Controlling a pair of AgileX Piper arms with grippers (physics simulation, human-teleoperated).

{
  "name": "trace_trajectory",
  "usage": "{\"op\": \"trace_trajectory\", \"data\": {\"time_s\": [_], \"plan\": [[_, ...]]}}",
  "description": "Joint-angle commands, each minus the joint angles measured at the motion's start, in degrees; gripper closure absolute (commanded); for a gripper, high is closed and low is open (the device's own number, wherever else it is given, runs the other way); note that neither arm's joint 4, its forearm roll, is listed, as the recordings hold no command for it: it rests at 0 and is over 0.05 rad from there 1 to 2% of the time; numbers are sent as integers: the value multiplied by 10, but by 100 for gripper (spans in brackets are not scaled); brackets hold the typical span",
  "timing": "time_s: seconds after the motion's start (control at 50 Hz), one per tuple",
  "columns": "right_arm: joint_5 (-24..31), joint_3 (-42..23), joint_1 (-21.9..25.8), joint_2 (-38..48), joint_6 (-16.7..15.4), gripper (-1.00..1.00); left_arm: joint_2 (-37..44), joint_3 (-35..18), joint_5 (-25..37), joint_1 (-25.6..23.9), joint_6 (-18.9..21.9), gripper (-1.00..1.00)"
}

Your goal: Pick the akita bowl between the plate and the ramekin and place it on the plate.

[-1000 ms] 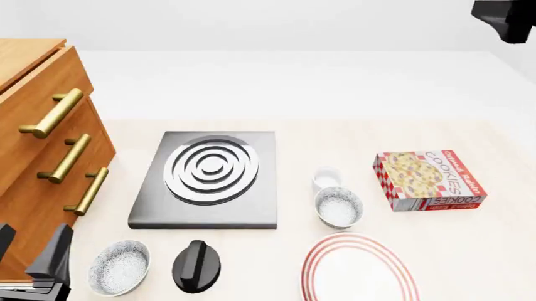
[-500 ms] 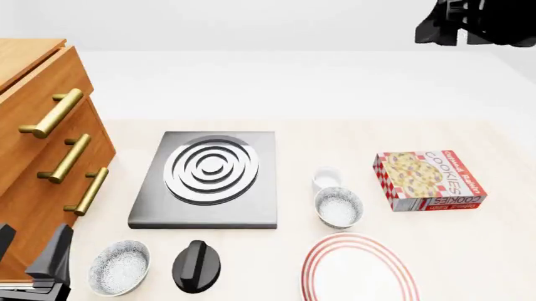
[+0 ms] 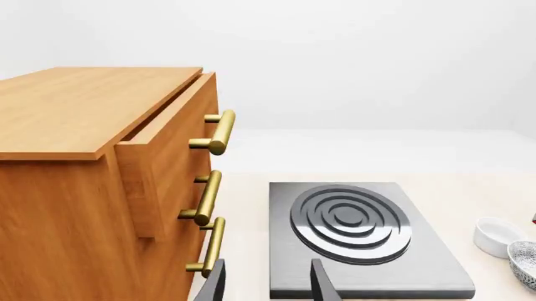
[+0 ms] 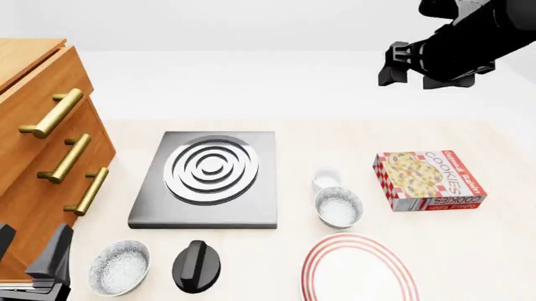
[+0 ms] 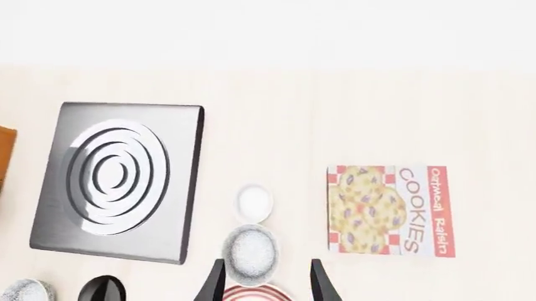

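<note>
The akita bowl (image 4: 338, 207) (image 5: 250, 251), speckled white inside, stands on the table between the small white ramekin (image 4: 327, 179) (image 5: 253, 200) behind it and the red-ringed plate (image 4: 314, 258) (image 5: 260, 295) in front. My right gripper (image 4: 418, 74) (image 5: 265, 285) hangs high over the table's far right, open and empty, its fingers framing the bowl and the plate's rim in the right wrist view. My left gripper (image 4: 29, 249) (image 3: 268, 288) rests open at the near left by the cabinet. The left wrist view catches the ramekin (image 3: 498, 235) and a sliver of the bowl (image 3: 526, 263).
A second speckled bowl (image 4: 120, 268) and a black knob (image 4: 198, 266) sit at the near left. A grey burner plate (image 4: 209, 179) lies mid-table. A cookie box (image 4: 428, 180) lies right of the ramekin. A wooden drawer cabinet (image 4: 42, 144) stands along the left.
My right arm has swung in from the top right corner, leftward and lower over the table. The left arm and all objects have stayed put.
</note>
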Motion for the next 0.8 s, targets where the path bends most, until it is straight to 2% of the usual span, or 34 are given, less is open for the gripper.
{"op": "trace_trajectory", "data": {"time_s": [0.02, 0.1, 0.12, 0.32, 0.8], "plan": [[-38, 46, -5, 27, 14, -100, 0, 0, 0, 0, 0, -100], [-59, 77, -7, 28, 17, -100, 0, 0, 0, 0, 0, -100], [-63, 87, -3, 30, 28, -100, 0, 0, 0, 0, 0, -100], [-99, 121, -20, 45, 14, -100, 0, 0, 0, 0, 0, -100], [-176, 219, -25, 55, 16, -100, 0, 0, 0, 0, 0, -100]]}}
